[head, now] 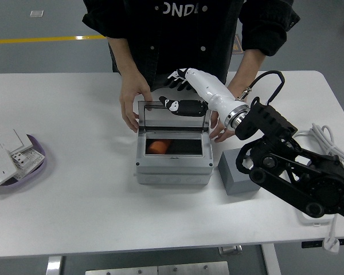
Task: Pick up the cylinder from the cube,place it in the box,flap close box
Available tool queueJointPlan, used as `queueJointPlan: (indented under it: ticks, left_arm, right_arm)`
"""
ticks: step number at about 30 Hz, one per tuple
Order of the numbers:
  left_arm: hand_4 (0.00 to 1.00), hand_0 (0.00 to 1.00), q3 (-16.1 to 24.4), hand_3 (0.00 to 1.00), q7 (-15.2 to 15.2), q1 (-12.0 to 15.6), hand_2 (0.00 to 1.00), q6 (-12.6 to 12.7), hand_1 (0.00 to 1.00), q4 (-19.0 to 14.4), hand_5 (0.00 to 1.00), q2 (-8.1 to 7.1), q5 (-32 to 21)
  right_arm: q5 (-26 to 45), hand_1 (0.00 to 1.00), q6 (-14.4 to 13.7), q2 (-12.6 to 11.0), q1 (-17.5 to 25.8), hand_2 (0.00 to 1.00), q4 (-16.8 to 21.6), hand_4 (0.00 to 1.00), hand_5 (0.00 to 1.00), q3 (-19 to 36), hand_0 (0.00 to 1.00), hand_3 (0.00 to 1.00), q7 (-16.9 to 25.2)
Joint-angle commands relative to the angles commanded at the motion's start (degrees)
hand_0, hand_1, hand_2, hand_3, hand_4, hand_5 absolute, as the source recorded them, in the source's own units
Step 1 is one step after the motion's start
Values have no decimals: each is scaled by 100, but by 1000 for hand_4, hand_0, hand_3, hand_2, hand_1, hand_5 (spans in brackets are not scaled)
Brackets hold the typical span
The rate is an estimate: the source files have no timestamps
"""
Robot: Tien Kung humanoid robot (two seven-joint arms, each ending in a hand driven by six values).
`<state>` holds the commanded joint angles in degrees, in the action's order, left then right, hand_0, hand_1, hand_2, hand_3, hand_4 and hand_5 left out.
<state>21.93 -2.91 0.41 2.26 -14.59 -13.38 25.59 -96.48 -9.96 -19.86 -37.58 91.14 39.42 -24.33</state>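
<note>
**Over the open box, lid waiting to be folded down**

At the middle of the white surface (74, 195) sits a grey box (173, 166) with its lid (173, 116) standing nearly upright at the back. An orange cylinder (157, 146) lies on its side inside the box, toward the left. Just right of the box sits a grey cube (237, 172), nothing on it.

The robot's right hand (180, 91) reaches in from the right; its dark fingers (186, 107) lie across the top edge of the lid, loosely curled, clamped on nothing as far as can be seen. No left hand is in view.

A person in dark clothing stands at the far side. One of their hands (132, 103) grips the lid's left edge; the other (221, 127) rests behind the box's right corner.

The cylinder looks placed, so closing remains. To do it well, the fingers should likely press from behind the lid's top edge and sweep it forward and down evenly, stopping once it seats flat.

Elsewhere: a purple tray (31, 166) of white parts at the left edge, a white cable (327, 143) at the right. Beyond, grey floor with a yellow line (46, 39).
</note>
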Motion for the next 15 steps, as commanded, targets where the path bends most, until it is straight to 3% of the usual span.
queueJointPlan:
  ticks: [12,15]
  left_arm:
    - [688,593,-39,636,2,-35,618,3,627,3,217,-17,7]
    - [688,593,-41,636,1,-35,618,4,627,2,217,-15,8]
  right_arm:
    - [610,614,-437,212,-303,636,-1172,713,460,-433,619,646,614]
    - [667,614,-501,212,-307,636,-1285,713,460,-532,619,646,690]
